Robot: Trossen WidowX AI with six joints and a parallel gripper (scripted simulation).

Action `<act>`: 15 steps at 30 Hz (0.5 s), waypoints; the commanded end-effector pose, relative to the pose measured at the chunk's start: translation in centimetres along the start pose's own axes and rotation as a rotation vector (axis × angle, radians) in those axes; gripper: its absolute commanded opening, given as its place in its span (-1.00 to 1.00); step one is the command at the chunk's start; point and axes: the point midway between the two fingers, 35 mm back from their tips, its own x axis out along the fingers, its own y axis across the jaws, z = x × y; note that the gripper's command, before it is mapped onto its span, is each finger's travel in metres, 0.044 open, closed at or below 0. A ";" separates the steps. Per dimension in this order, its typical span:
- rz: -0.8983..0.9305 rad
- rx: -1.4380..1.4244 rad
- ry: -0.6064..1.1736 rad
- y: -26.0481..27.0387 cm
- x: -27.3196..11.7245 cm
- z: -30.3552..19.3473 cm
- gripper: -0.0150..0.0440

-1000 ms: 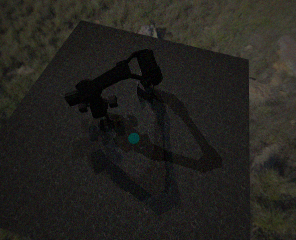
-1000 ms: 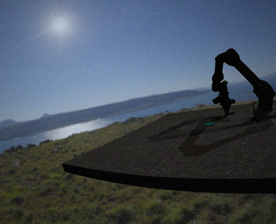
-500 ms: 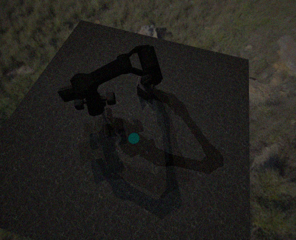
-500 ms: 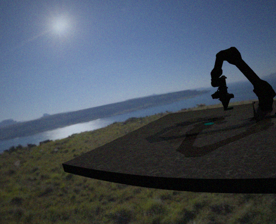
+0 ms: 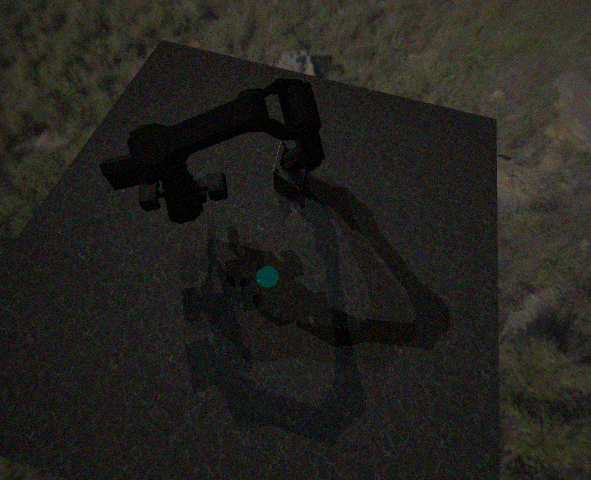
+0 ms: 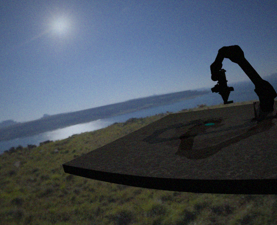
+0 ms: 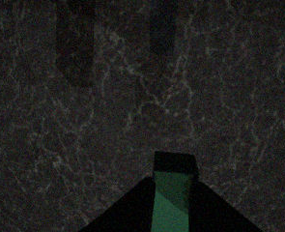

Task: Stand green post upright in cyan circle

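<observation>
Lift in progress: claw clamped on green post. Next: rotate post upright, align above cyan circle.

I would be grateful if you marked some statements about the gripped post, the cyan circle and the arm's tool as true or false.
1. The tool is shut on the green post. True.
2. The green post is standing upright inside the cyan circle. False: it is held in the tool, away from the circle.
3. The tool is raised above the table top. True.
4. The cyan circle hangs over the table's edge. False: it lies wholly on the table top.
5. The post is gripped between two dark fingers. True.
</observation>
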 end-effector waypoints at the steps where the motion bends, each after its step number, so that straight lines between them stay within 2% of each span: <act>1: -0.007 -0.006 0.002 0.1 -1.7 -0.1 -0.42; 7: -0.006 -0.006 0.002 0.4 -3.4 -0.2 -0.42; 15: -0.010 0.046 0.003 0.8 -3.8 1.1 -0.42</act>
